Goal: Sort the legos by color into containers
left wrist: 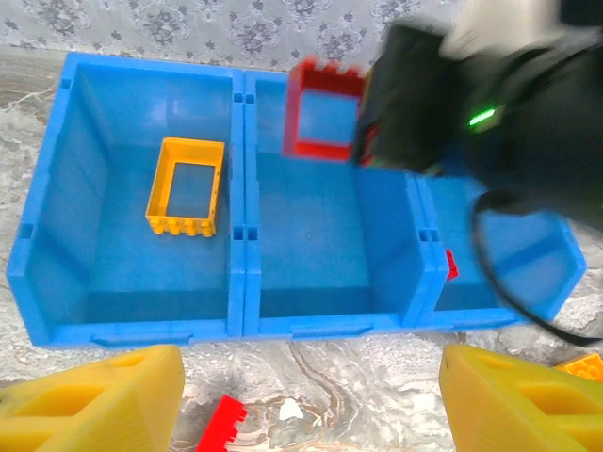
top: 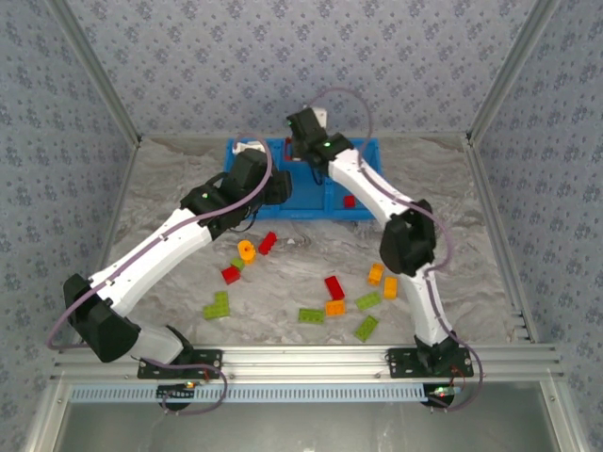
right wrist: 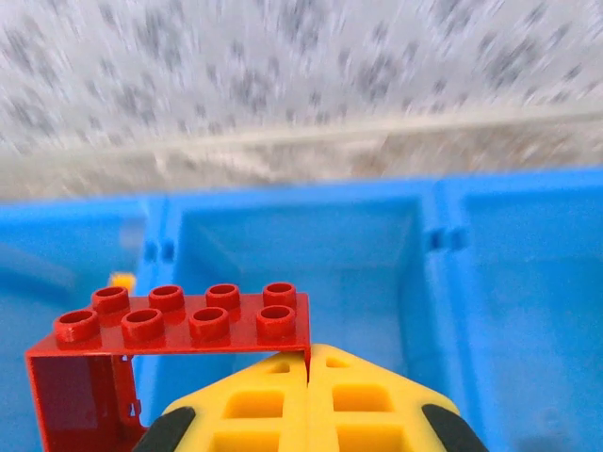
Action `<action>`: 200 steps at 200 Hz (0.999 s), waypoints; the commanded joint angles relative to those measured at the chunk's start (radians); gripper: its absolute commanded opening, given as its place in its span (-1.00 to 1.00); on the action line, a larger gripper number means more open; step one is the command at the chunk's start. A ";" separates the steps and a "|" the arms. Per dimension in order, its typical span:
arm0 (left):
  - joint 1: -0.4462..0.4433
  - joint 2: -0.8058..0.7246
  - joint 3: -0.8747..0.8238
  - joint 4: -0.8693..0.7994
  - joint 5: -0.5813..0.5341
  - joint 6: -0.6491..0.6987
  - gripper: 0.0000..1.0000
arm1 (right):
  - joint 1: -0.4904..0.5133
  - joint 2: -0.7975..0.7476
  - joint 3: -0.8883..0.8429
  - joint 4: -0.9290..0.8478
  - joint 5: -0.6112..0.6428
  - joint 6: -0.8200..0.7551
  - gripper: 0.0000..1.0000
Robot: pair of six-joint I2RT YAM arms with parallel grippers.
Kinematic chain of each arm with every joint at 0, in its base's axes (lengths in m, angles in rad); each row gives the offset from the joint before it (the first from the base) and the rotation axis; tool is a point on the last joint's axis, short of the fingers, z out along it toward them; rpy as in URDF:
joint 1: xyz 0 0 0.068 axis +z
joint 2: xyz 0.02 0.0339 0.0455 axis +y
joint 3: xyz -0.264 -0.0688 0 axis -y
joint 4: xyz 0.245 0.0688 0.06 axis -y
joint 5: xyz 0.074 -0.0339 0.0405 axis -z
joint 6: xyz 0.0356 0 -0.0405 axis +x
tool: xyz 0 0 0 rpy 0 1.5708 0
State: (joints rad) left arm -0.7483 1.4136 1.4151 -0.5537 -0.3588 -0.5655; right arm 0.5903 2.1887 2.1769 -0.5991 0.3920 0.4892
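Observation:
The blue three-compartment bin (left wrist: 243,235) lies at the back of the table (top: 301,179). An orange square frame (left wrist: 186,186) lies in its left compartment, and a small red brick (left wrist: 450,265) in its right one. My right gripper (right wrist: 308,356) is shut on one wall of a red square frame (right wrist: 179,318), holding it above the middle compartment's far end (left wrist: 325,108). My left gripper (left wrist: 311,377) hangs open and empty over the table just in front of the bin. Several red, orange and green bricks lie loose in mid-table, among them a round orange piece (top: 246,250).
A red brick (left wrist: 221,424) lies on the marbled table just below the left gripper's left finger. An orange brick (left wrist: 584,363) sits at the right. The right arm's dark wrist (left wrist: 490,104) and cable overhang the bin's right part. Patterned walls close in the sides.

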 commanded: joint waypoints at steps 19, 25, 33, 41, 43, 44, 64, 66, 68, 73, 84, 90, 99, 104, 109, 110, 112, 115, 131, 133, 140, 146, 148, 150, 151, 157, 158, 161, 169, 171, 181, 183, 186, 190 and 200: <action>-0.028 0.022 0.042 0.078 0.094 0.015 0.45 | -0.150 -0.117 -0.182 -0.007 0.003 -0.007 -1.00; -0.036 0.039 0.056 0.086 0.098 0.017 0.44 | -0.166 -0.119 -0.199 -0.007 -0.008 -0.013 -1.00; -0.052 0.062 0.077 0.090 0.099 0.022 0.45 | -0.184 -0.117 -0.216 -0.007 -0.029 -0.026 -1.00; -0.068 0.090 0.102 0.094 0.097 0.025 0.45 | -0.200 -0.109 -0.228 -0.006 -0.054 -0.039 -1.00; -0.073 0.096 0.108 0.094 0.098 0.025 0.44 | -0.204 -0.108 -0.230 -0.007 -0.062 -0.042 -1.00; -0.074 0.098 0.111 0.095 0.098 0.025 0.44 | -0.206 -0.106 -0.231 -0.007 -0.065 -0.043 -1.00; -0.107 0.167 0.168 0.100 0.087 0.030 0.43 | -0.220 -0.065 -0.227 0.013 -0.103 -0.061 -1.00; -0.108 0.173 0.175 0.101 0.085 0.030 0.43 | -0.222 -0.061 -0.224 0.012 -0.103 -0.063 -1.00; -0.111 0.179 0.179 0.101 0.084 0.030 0.43 | -0.222 -0.053 -0.221 0.009 -0.104 -0.064 -1.00; -0.116 0.194 0.190 0.100 0.079 0.029 0.43 | -0.224 -0.038 -0.213 0.003 -0.103 -0.064 -1.00; -0.121 0.225 0.215 0.099 0.077 0.025 0.43 | -0.227 -0.009 -0.197 0.002 -0.103 -0.061 -1.00; -0.122 0.240 0.227 0.099 0.080 0.021 0.43 | -0.229 0.007 -0.188 -0.022 -0.103 -0.059 -1.00; -0.124 0.259 0.242 0.097 0.085 0.017 0.43 | -0.234 0.031 -0.176 -0.025 -0.110 -0.059 -1.00; -0.126 0.269 0.248 0.099 0.087 0.016 0.43 | -0.236 0.045 -0.168 -0.025 -0.115 -0.063 -1.00; -0.128 0.276 0.254 0.101 0.091 0.017 0.43 | -0.239 0.059 -0.156 -0.030 -0.120 -0.066 -1.00; -0.129 0.277 0.256 0.101 0.091 0.017 0.43 | -0.239 0.063 -0.153 -0.031 -0.120 -0.068 -1.00; -0.129 0.279 0.258 0.102 0.090 0.016 0.43 | -0.239 0.070 -0.147 -0.034 -0.122 -0.067 -1.00; -0.130 0.283 0.261 0.101 0.091 0.017 0.43 | -0.240 0.078 -0.139 -0.040 -0.121 -0.072 -1.00; -0.134 0.299 0.272 0.104 0.096 0.015 0.43 | -0.247 0.135 -0.090 -0.072 -0.123 -0.079 -1.00; -0.134 0.301 0.272 0.105 0.096 0.015 0.43 | -0.248 0.141 -0.086 -0.072 -0.124 -0.079 -1.00; -0.136 0.306 0.275 0.107 0.097 0.013 0.42 | -0.252 0.158 -0.079 -0.073 -0.132 -0.081 -1.00; -0.138 0.308 0.276 0.109 0.099 0.013 0.43 | -0.258 0.167 -0.078 -0.068 -0.139 -0.081 -1.00; -0.139 0.309 0.276 0.111 0.099 0.012 0.43 | -0.259 0.168 -0.078 -0.063 -0.142 -0.083 -1.00; -0.138 0.309 0.277 0.111 0.100 0.012 0.42 | -0.261 0.172 -0.080 -0.060 -0.144 -0.085 -1.00; -0.139 0.309 0.276 0.112 0.100 0.012 0.42 | -0.261 0.173 -0.080 -0.059 -0.145 -0.085 -1.00; -0.141 0.311 0.274 0.115 0.102 0.012 0.43 | -0.265 0.177 -0.084 -0.048 -0.154 -0.090 -1.00; -0.142 0.311 0.273 0.115 0.102 0.011 0.42 | -0.265 0.177 -0.084 -0.045 -0.155 -0.091 -1.00; -0.142 0.312 0.274 0.116 0.101 0.011 0.43 | -0.266 0.179 -0.087 -0.038 -0.159 -0.095 -1.00; -0.144 0.313 0.274 0.117 0.104 0.010 0.43 | -0.270 0.182 -0.092 -0.021 -0.171 -0.102 -1.00; -0.145 0.314 0.274 0.117 0.103 0.010 0.42 | -0.271 0.183 -0.093 -0.017 -0.173 -0.106 -1.00; -0.148 0.316 0.274 0.117 0.103 0.010 0.43 | -0.272 0.190 -0.092 -0.007 -0.179 -0.118 -1.00; -0.148 0.317 0.274 0.117 0.104 0.011 0.43 | -0.273 0.191 -0.090 -0.007 -0.180 -0.120 -1.00; -0.149 0.317 0.274 0.117 0.104 0.010 0.43 | -0.273 0.195 -0.088 -0.007 -0.180 -0.122 -1.00; -0.149 0.318 0.274 0.117 0.104 0.009 0.43 | -0.274 0.200 -0.083 -0.007 -0.182 -0.125 -1.00; -0.151 0.318 0.272 0.115 0.104 0.009 0.42 | -0.276 0.213 -0.068 -0.006 -0.187 -0.129 -1.00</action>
State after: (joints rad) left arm -0.8906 1.7229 1.6470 -0.4664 -0.2676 -0.5579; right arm 0.3225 2.3684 2.0605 -0.6193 0.2363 0.3977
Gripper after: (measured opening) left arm 0.714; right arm 0.066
